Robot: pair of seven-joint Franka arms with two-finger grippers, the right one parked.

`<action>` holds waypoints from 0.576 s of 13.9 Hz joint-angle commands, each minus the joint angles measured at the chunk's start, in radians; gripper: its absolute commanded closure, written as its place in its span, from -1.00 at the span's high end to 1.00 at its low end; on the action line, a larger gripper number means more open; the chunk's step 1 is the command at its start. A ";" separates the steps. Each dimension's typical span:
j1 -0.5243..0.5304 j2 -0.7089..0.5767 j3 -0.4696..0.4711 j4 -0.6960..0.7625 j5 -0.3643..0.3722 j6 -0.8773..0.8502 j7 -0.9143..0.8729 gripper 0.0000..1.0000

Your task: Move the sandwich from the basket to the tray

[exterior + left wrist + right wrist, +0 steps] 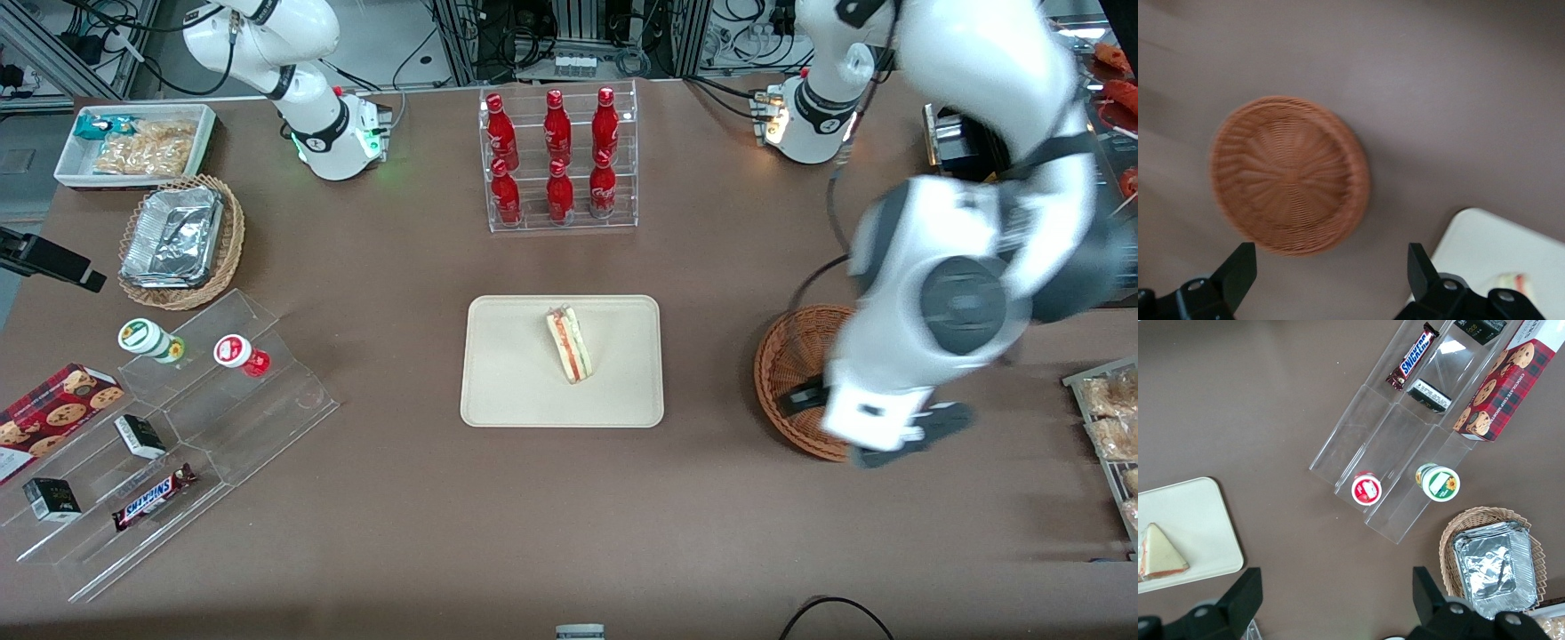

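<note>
Front view: triangular white-bread sandwich (569,345) lies on the flat cream rectangular tray (507,391), at nine o'clock from the round reddish-brown wicker basket (787,360). Left gripper (1328,270) hovers above the basket, jaws spread wide and holding nothing, sandwich well apart from them.

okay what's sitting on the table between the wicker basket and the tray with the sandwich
Nothing: only bare brown table separates the basket from the tray holding the sandwich, as the front view shows. The open gripper hangs above the basket, holding nothing, per the left wrist view.

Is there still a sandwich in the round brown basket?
No. The basket is empty, the sandwich lies on the tray, and the open gripper hangs above the basket.
</note>
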 commanded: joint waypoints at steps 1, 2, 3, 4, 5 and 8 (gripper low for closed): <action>0.111 -0.096 -0.015 -0.047 -0.033 -0.116 0.186 1.00; 0.157 -0.121 -0.015 -0.047 -0.057 -0.159 0.227 1.00; 0.193 -0.138 -0.015 -0.047 -0.066 -0.189 0.249 1.00; 0.213 -0.158 -0.015 -0.047 -0.065 -0.219 0.272 1.00; 0.230 -0.172 -0.015 -0.047 -0.065 -0.245 0.292 1.00; 0.238 -0.286 -0.014 -0.172 -0.047 -0.265 0.315 1.00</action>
